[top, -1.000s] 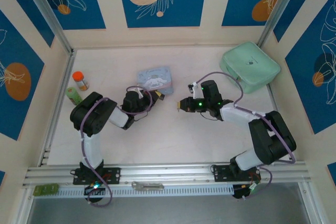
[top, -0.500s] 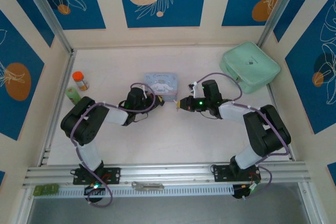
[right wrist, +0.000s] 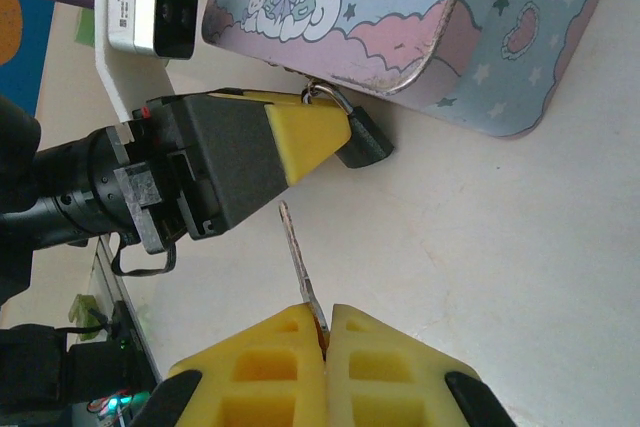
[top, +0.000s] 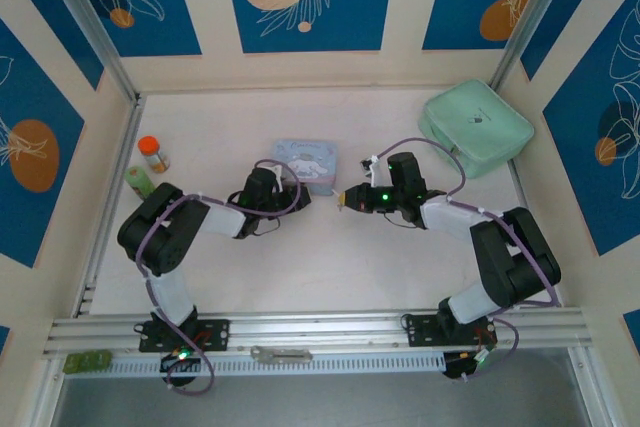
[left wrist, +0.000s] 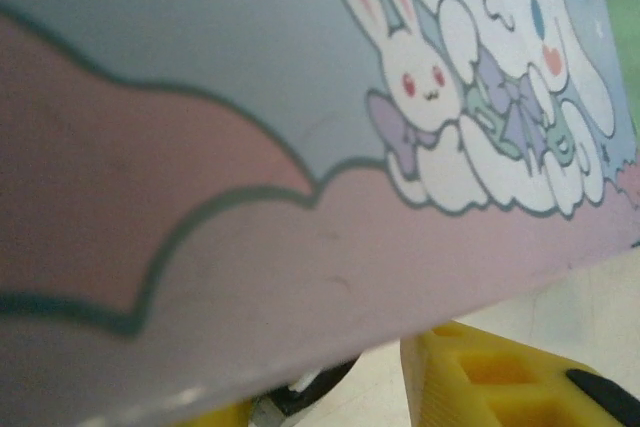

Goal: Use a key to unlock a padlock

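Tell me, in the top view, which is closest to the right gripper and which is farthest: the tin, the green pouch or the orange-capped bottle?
From the right gripper:
1. Tin, close by, just up and to the left of it.
2. Green pouch, off in the far right corner.
3. Orange-capped bottle, across the table at the left edge.

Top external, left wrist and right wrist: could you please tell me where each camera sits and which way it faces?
Top external: above and behind, looking down on the table; left arm and right arm show.
Left wrist: on the left arm, close against the tin; one of the left fingers shows.
Right wrist: looks along the right fingers, pinching the key, toward the left fingers holding the padlock.
Shared: both wrist views catch the tin's cartoon lid.
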You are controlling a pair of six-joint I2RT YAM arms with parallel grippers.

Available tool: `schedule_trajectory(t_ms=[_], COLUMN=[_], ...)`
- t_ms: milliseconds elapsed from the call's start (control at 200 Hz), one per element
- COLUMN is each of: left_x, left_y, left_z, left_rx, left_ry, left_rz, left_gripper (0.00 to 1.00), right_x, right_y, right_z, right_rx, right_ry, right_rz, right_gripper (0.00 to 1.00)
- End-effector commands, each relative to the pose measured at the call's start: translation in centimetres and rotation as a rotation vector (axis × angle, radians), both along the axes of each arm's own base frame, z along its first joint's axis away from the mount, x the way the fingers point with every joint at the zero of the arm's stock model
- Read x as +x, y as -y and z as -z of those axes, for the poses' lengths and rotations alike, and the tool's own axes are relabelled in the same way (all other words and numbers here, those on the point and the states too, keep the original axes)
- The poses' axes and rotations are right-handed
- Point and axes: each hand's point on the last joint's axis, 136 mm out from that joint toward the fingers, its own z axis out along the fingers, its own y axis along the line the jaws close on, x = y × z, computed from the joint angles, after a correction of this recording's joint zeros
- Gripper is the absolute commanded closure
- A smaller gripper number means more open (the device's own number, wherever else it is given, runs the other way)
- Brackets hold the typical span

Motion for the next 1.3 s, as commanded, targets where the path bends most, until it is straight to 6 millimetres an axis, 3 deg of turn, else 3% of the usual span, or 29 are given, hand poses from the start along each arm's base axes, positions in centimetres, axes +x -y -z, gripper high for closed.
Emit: schedule_trajectory(t_ms=[0,340,660,840,1295], left_x=[-0.4,0.0,-2.6,-3.4,-0.7], left_y=[-0.4,0.4,-0.2,0.2,1.4], left_z=[0.2,1.1,2.2,1.6,2.0], left_rx=[0.009,-0.07,0.04,0.042,0.05], left_ry=[0.004,0.066,0.018,0.016,0.075], left_rz=[-0.019,-0.07,-0.093,-0.08,-0.11], left_gripper=[0.56,0.56,0.55,0.58,0.63], right_x=[-0.4,-0.4,-0.4,-0.4,-0.6], right_y=[0.4,0.6,0.8,0.8,1.0], right_z=[-0.2,-0.4,-0.6,-0.6,-0.8], right_rx=[-0.011,-0.019,-0.025,-0.024,-0.029], right_ry=[0.012,0.025,0.036,0.033,0.044], right_rz=[0.001,0.01,0.022,0.022,0.029], right_gripper=[1.0,1.0,1.0,1.0,1.0])
